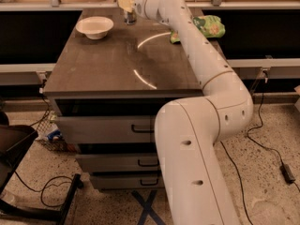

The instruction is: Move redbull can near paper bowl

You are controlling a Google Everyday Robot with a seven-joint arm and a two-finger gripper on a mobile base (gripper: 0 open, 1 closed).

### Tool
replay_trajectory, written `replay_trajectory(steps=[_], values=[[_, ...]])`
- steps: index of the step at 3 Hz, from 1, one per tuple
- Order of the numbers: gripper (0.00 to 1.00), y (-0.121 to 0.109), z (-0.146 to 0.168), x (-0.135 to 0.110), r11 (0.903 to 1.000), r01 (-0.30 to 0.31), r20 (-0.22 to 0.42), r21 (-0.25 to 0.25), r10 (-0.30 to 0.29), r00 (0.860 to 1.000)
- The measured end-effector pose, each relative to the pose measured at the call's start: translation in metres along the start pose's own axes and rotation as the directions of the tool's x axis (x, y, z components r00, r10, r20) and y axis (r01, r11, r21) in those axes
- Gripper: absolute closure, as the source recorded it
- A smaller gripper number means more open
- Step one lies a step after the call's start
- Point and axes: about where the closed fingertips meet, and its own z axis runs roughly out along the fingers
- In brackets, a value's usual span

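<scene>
The redbull can (130, 17) is a slim silver-grey can standing upright near the far edge of the dark table (122, 64). The paper bowl (94, 27) is a shallow white bowl that sits to the left of the can, a short gap away. My gripper (125, 4) is at the far edge of the table, closed around the middle of the can, and covers its middle part. The white arm reaches across the table from the right front.
A green snack bag (208, 26) lies at the table's far right, behind the arm. Drawers (117, 125) are below the tabletop. A black chair base (18, 149) and cables are on the floor to the left. A counter edge runs behind the table.
</scene>
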Motion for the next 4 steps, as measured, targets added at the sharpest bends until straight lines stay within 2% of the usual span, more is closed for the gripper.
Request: replay_trajectory(steps=[1, 2, 3, 4], values=[[1.00, -0.010, 0.007, 0.016, 0.9984, -0.023, -0.019, 0.051, 0.024, 1.000], [1.00, -0.012, 0.015, 0.031, 0.9964, -0.051, -0.031, 0.068, 0.053, 0.998], [0.82, -0.010, 0.017, 0.032, 0.9966, -0.051, -0.032, 0.064, 0.053, 0.998], [0.58, -0.008, 0.019, 0.034, 0.9967, -0.052, -0.034, 0.061, 0.054, 0.998]])
